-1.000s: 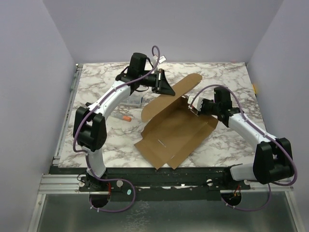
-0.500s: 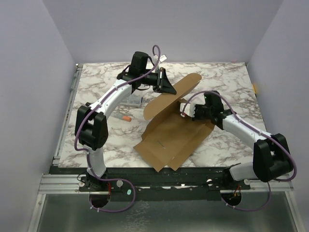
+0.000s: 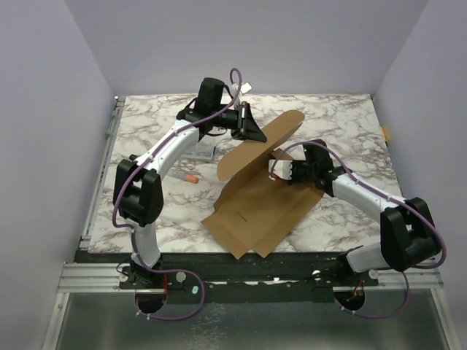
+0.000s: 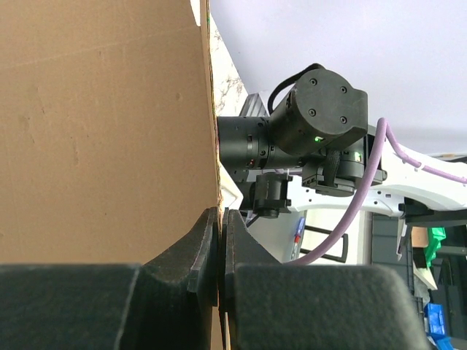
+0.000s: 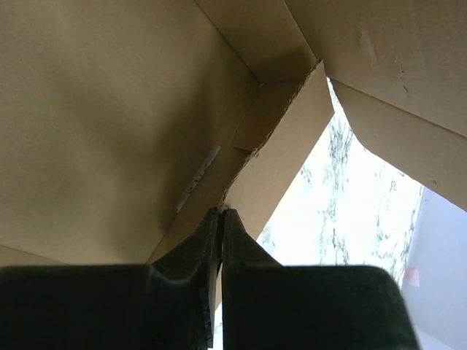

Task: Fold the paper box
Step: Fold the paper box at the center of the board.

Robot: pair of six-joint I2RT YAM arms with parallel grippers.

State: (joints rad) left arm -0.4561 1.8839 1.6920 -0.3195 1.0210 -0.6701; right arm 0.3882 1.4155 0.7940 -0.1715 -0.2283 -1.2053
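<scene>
The paper box is a brown cardboard sheet, partly folded, in the middle of the table. Its far flap rises toward the back right. My left gripper is shut on the edge of that far flap; in the left wrist view the cardboard fills the left side and the left gripper pinches its edge. My right gripper is shut on a raised side flap at the sheet's right side. In the right wrist view the right gripper pinches a flap edge, with the box's inside beyond.
A small clear plastic case lies left of the box under the left arm. A small orange item lies near it. The right arm shows in the left wrist view. Lilac walls enclose the table on three sides.
My right gripper has moved down a little, carrying the side flap with it. The left gripper has stayed almost still on the far flap.
</scene>
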